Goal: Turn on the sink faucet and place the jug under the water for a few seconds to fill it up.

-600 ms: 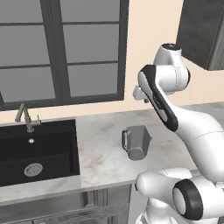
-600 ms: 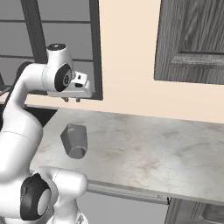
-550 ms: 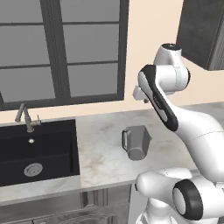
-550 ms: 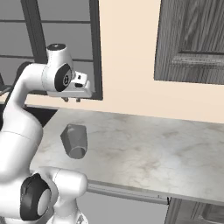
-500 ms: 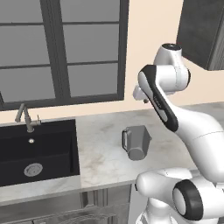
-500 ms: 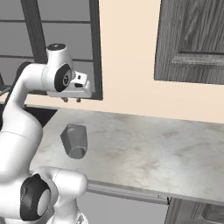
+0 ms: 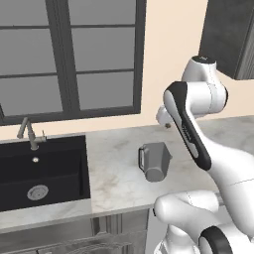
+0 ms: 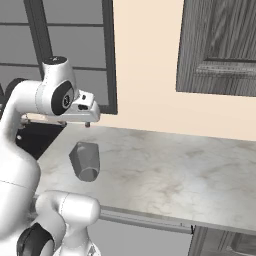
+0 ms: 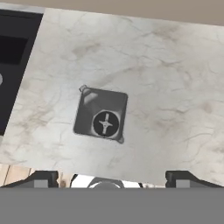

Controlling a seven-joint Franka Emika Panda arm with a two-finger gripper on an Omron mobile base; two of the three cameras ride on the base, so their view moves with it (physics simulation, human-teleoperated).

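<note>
Pincer (image 9: 111, 177) hangs high above the jug (image 7: 155, 161), fingers spread wide and grasping nothing; jug stands upright on the marble bench (image 7: 116, 163), right of the black sink (image 7: 42, 171), well apart from the faucet (image 7: 29, 134).

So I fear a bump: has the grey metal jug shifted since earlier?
No. The grey metal jug sits equally far right of the black sink.

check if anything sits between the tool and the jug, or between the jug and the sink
Nothing visible does. The jug stands alone on the marble counter, directly below the open tool, with only air between them. From the jug to the sink there is just bare counter; the faucet stands at the sink's back rim.
</note>
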